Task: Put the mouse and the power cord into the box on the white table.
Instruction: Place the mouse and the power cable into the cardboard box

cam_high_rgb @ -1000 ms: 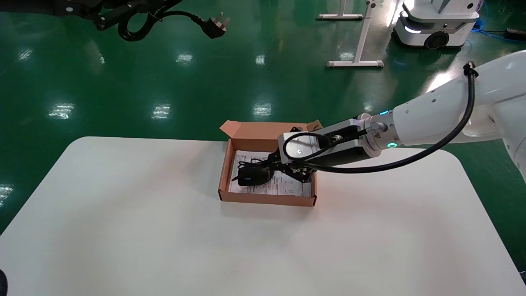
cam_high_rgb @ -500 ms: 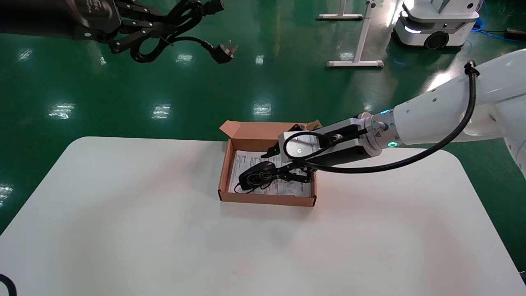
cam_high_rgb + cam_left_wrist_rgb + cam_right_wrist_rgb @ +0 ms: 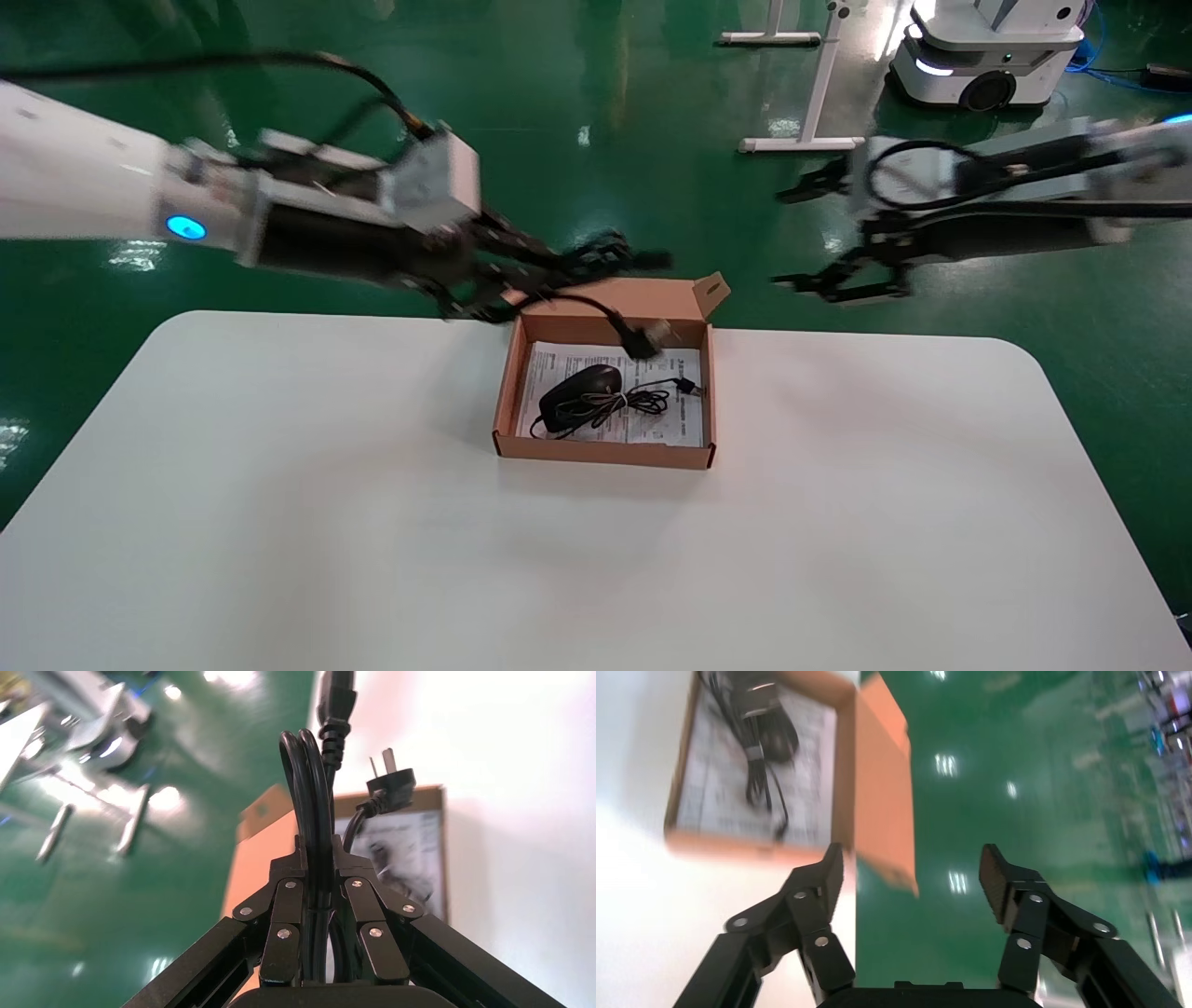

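Right gripper [image 3: 912, 874] at bottom of frame, fingers [image 3: 821, 881] spread wide, nothing between them. Box [image 3: 866, 776] in upper left, flap lid open toward green floor [image 3: 1032, 762]. Mouse [image 3: 772, 731] lies on white printed sheet [image 3: 807, 762] inside, thin cable apparently bundled beside it. White table [image 3: 638, 903] at left.

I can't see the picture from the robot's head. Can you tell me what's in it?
The left gripper holds the power cord over the back of the box, plug dangling above it. The mouse lies in the box on the white table. The right gripper hangs open beyond the table.
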Robot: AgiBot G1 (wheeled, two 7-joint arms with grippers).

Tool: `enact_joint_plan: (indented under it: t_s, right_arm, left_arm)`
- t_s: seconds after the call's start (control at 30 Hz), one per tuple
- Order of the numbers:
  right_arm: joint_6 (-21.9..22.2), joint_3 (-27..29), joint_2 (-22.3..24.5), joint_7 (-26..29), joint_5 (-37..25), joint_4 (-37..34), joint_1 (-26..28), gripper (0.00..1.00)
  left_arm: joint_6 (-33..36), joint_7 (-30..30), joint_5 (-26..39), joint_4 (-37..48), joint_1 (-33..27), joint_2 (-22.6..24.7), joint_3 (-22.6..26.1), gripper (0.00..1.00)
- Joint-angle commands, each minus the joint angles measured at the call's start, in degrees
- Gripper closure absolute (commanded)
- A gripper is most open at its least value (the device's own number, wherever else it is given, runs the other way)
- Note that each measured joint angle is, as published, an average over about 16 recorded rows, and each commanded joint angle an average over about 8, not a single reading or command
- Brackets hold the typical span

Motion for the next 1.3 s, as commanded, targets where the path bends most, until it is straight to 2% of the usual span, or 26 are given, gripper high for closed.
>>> enact_joint_plan:
  t_s: [0.03,0.3,0.5,0.7,0.73,0.97,1.0,1.3]
  right_arm:
    - [-0.94,-0.3,2.71,0.65,-0.54,-0.18,1.58,0.0]
    - [-3.37,-1.27,8.0,0.3,-2.08,1.61,2.63,0.0]
    - [-4.03,-1.27,9.19,0.91,-2.04,3.15,2.04,0.0]
    - [-3.9,-1.13,9.95,1.77,-1.85,4.93,1.35,0.0]
    - [-3.85,-1.12,10.12,1.91,-1.85,5.23,1.23,0.0]
    - [-4.03,-1.04,11.19,3.21,-1.69,7.08,0.24,0.0]
    - [-4.11,-1.0,11.34,3.43,-1.62,7.32,0.1,0.0]
    - [-4.51,-0.62,11.91,4.17,-0.98,8.21,-0.58,0.0]
  left_arm:
    - [-0.43,1.04,-0.25,-0.33,2.36,2.34,-0.15,1.0]
    - [-9.76,3.89,0.52,0.17,6.52,6.21,0.35,1.0]
    - [-17.05,4.03,0.38,-0.94,9.0,7.29,0.29,1.0]
    - [-19.41,3.19,0.45,-3.32,11.12,7.48,0.58,0.99]
    - [-19.48,3.07,0.53,-3.73,11.37,7.48,0.7,0.93]
    - [-19.34,2.58,1.17,-5.67,12.11,7.35,1.63,0.06]
    - [-19.41,2.5,1.19,-5.8,12.17,7.35,1.71,0.0]
    - [-19.69,2.21,1.12,-6.25,12.47,7.38,1.93,0.0]
